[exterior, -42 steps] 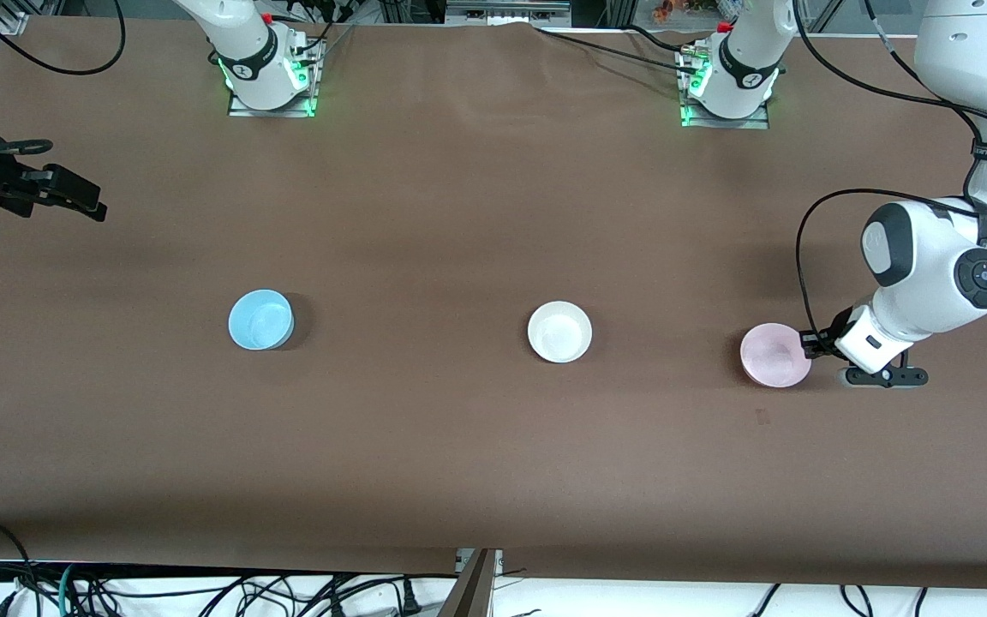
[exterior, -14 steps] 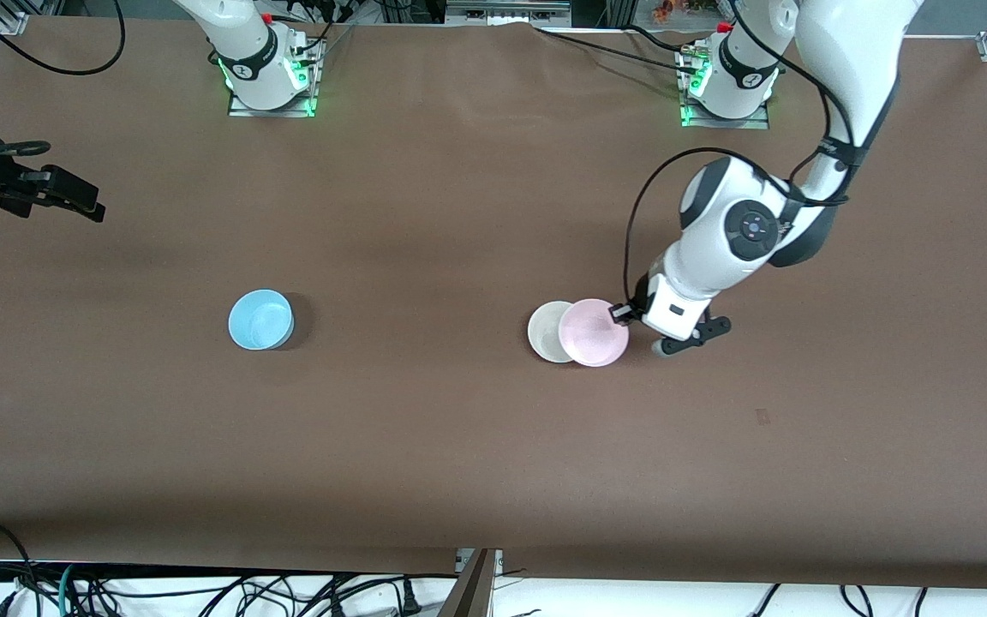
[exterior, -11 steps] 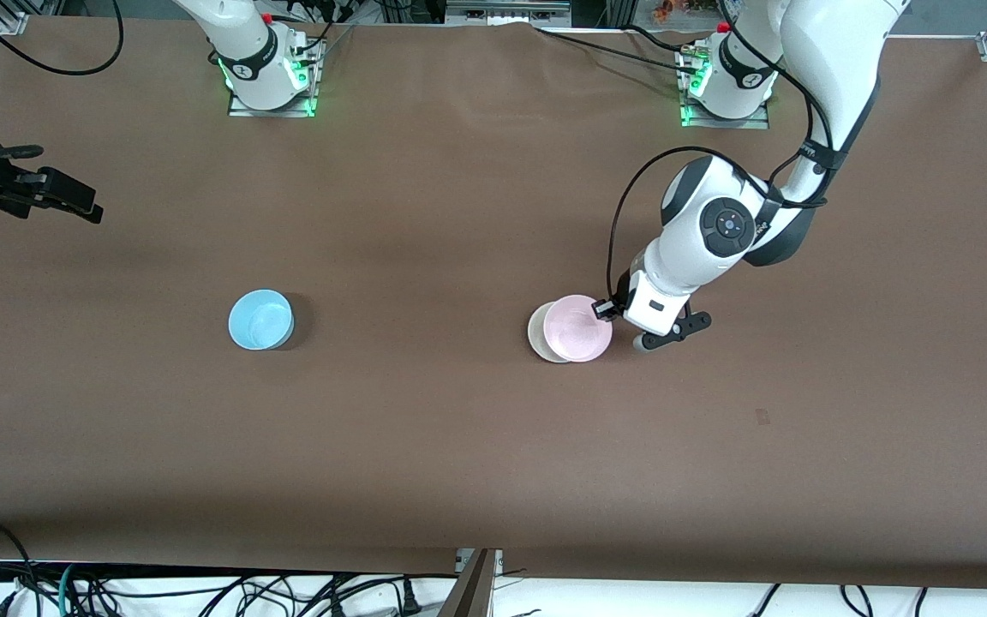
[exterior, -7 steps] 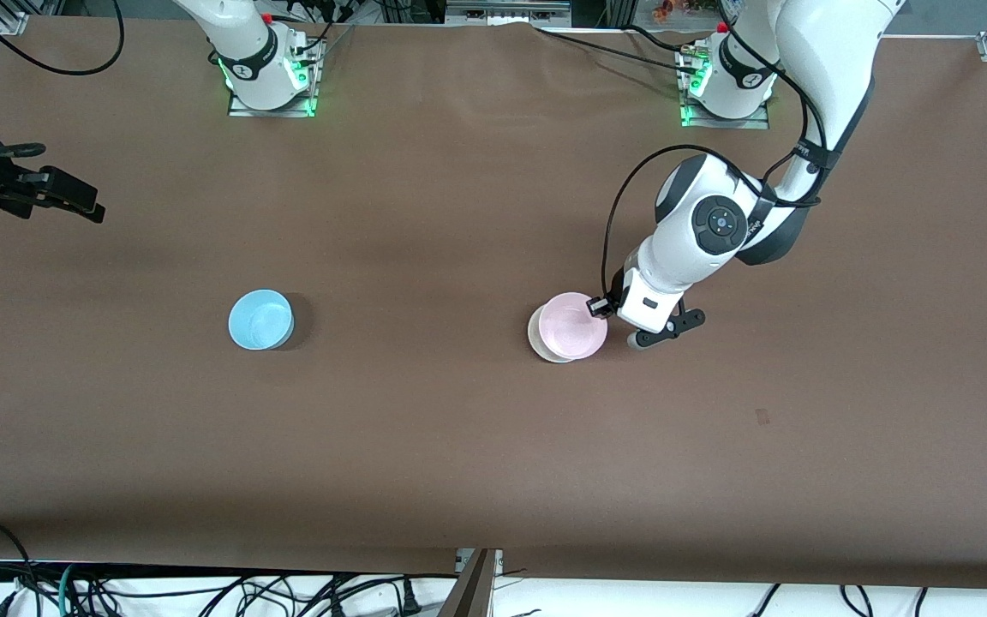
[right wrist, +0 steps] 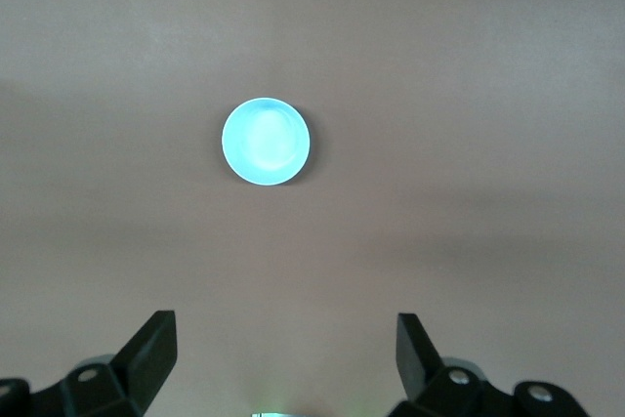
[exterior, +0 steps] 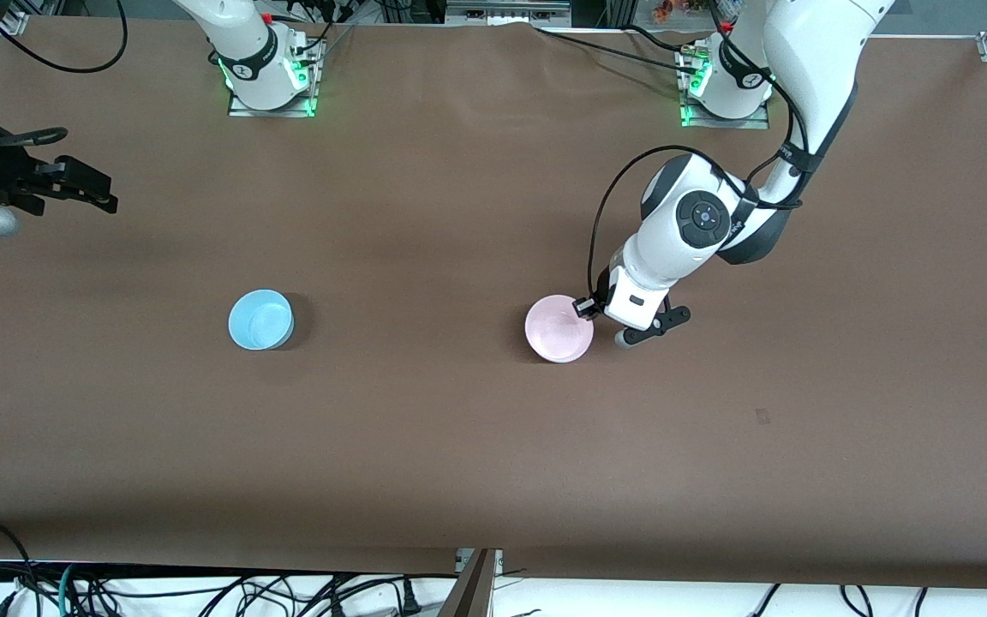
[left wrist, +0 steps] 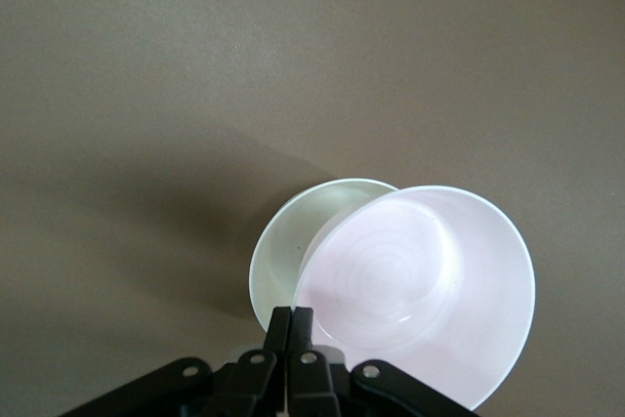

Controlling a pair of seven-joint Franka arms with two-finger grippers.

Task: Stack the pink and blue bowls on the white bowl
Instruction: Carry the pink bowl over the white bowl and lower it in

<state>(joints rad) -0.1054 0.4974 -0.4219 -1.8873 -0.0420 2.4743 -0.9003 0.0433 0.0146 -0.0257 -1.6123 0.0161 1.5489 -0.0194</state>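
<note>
The left gripper (exterior: 583, 308) hangs over the middle of the brown worktop (exterior: 476, 446), its two fingers (left wrist: 289, 324) pressed together and pinching the rim of the pink bowl (exterior: 559, 328). The pinched part of the rim is the part toward the left arm's end of the worktop, so the whole bowl extends away from the fingertips toward the right arm's end. In the left wrist view the pink bowl (left wrist: 418, 285) is held tilted, with its open side up and its glossy inside showing faint concentric rings.

The white bowl (left wrist: 293, 251) stands on the worktop below the pink bowl. Only a crescent of its rim and inside shows past the pink bowl's edge in the left wrist view; in the front view the pink bowl covers it entirely. Whether the two bowls touch cannot be told.

The right gripper (exterior: 86, 190) waits over the right arm's end of the worktop, well apart from all three bowls. Its fingers (right wrist: 151, 344) are spread wide with nothing between them. In the right wrist view the blue bowl (right wrist: 266, 141) lies ahead of the spread fingertips, roughly in line with the gap between them and well clear of both.

The blue bowl (exterior: 260, 320) stands upright and alone on the worktop, open side up, well apart from the pink bowl.
</note>
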